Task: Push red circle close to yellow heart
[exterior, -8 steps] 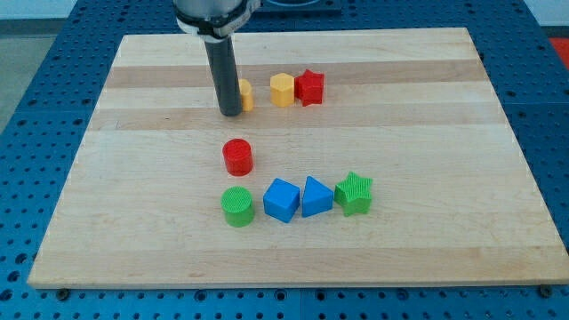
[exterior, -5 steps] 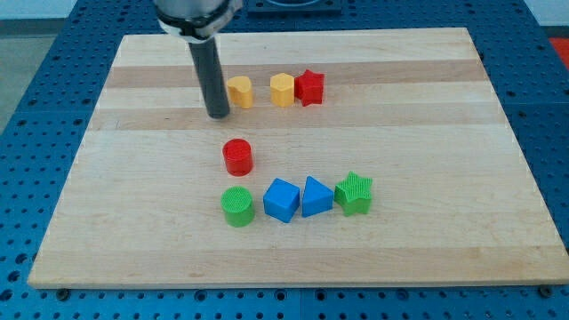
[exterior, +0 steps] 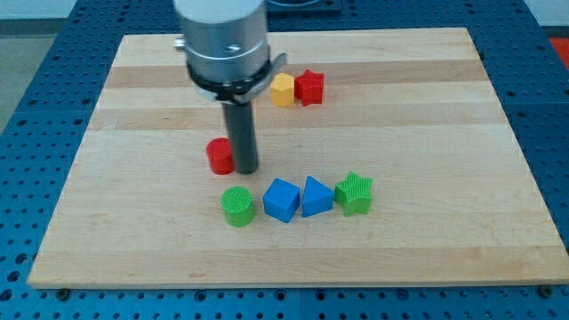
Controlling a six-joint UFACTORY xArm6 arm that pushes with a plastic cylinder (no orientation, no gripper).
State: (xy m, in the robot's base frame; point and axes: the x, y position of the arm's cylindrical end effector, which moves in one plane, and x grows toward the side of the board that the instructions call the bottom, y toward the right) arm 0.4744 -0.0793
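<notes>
Tip (exterior: 246, 169): bare rod, pinching nothing, touching red circle (exterior: 220, 156) on its right. Yellow heart: hidden behind arm. Advice: circle below, push toward the view's top.

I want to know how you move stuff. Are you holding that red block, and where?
Nothing is held. My tip only presses against the view's right side of the red circle.
</notes>
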